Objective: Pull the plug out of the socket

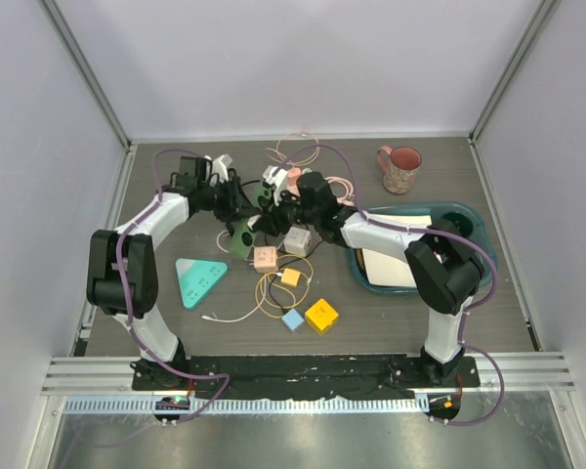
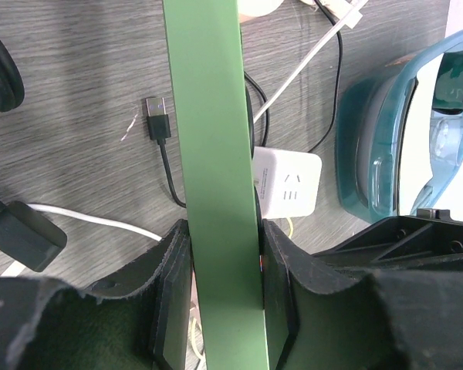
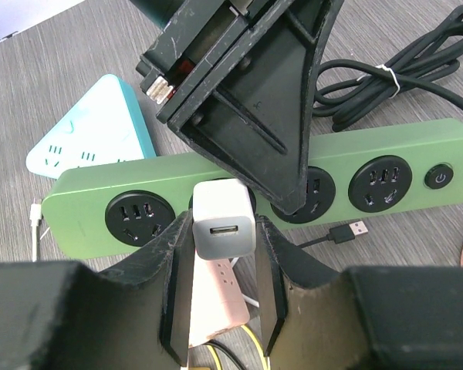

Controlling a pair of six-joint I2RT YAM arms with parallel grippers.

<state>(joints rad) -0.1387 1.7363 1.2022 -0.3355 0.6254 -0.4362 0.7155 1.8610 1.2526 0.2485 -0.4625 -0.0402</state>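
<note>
Two grippers are gripping: the left gripper (image 2: 225, 297) is clamping the green power strip (image 2: 204, 116), and the right gripper (image 3: 224, 258) is pinching the white plug (image 3: 224, 220) sitting in it.

Counted: one green power strip (image 3: 77, 223), one white plug (image 3: 224, 220), one triangular teal socket block (image 1: 199, 280). One mug (image 1: 400, 168), one teal tray (image 1: 472, 217), five small coloured cubes (image 1: 321, 316).

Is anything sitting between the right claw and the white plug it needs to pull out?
Nothing visible does. The right claw grips the white plug on both sides, seated in the green power strip, which the left claw clamps.
</note>
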